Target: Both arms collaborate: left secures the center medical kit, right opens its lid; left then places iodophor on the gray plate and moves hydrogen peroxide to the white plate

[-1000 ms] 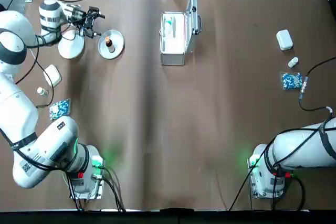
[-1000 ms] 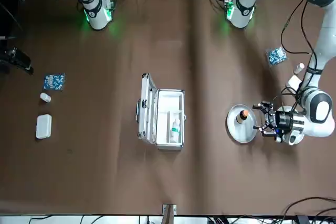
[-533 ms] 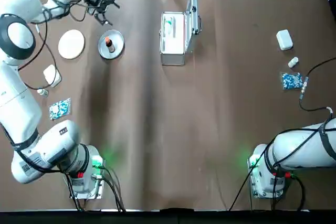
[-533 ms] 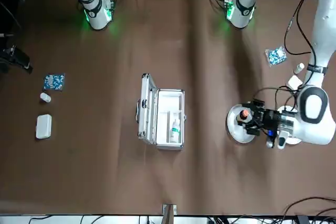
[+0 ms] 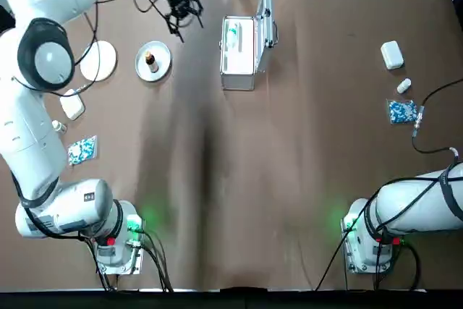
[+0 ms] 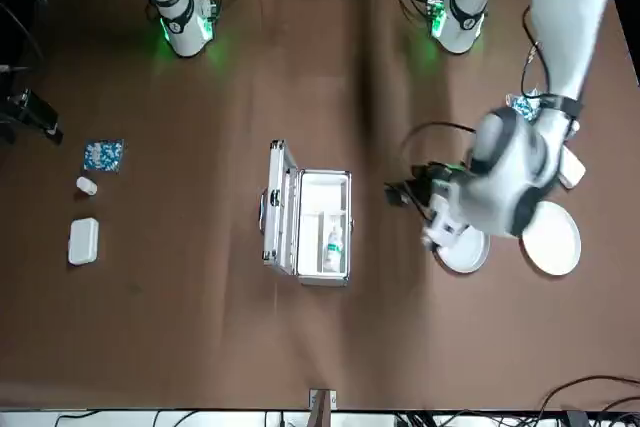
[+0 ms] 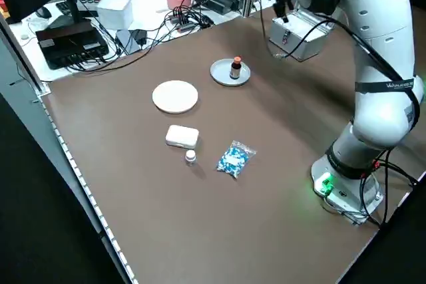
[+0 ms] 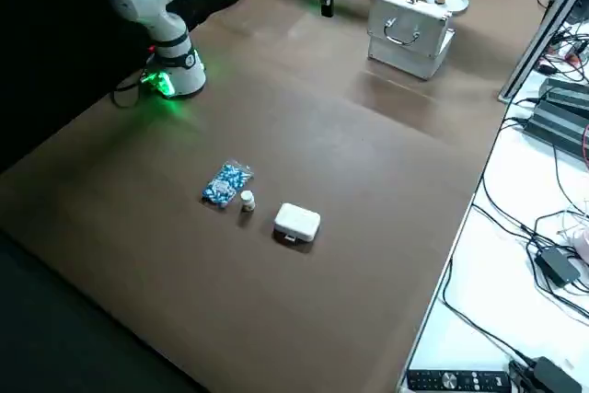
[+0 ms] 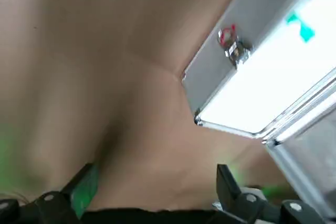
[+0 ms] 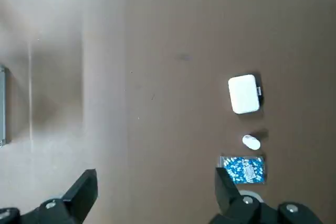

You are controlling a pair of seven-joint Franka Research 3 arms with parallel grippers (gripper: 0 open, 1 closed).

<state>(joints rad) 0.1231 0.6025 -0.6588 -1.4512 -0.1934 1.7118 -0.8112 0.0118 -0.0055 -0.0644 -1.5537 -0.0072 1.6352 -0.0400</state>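
My left gripper (image 5: 181, 6) hangs between the medical kit (image 5: 239, 53) and the plate (image 5: 160, 56) bearing the bottle (image 5: 150, 58). Another plate (image 5: 103, 61) lies further left.

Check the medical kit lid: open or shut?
Open. The medical kit has its lid standing up along one side, white interior exposed in the top and front views.

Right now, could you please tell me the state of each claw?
Left claw: open and empty, beside the open silver metal medical kit.
Right claw: open, empty, raised above the table.

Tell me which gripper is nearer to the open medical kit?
Left. The left gripper hovers just beside the medical kit, on its gray-plate side. The right gripper is outside the top view, far away near the table's right edge.
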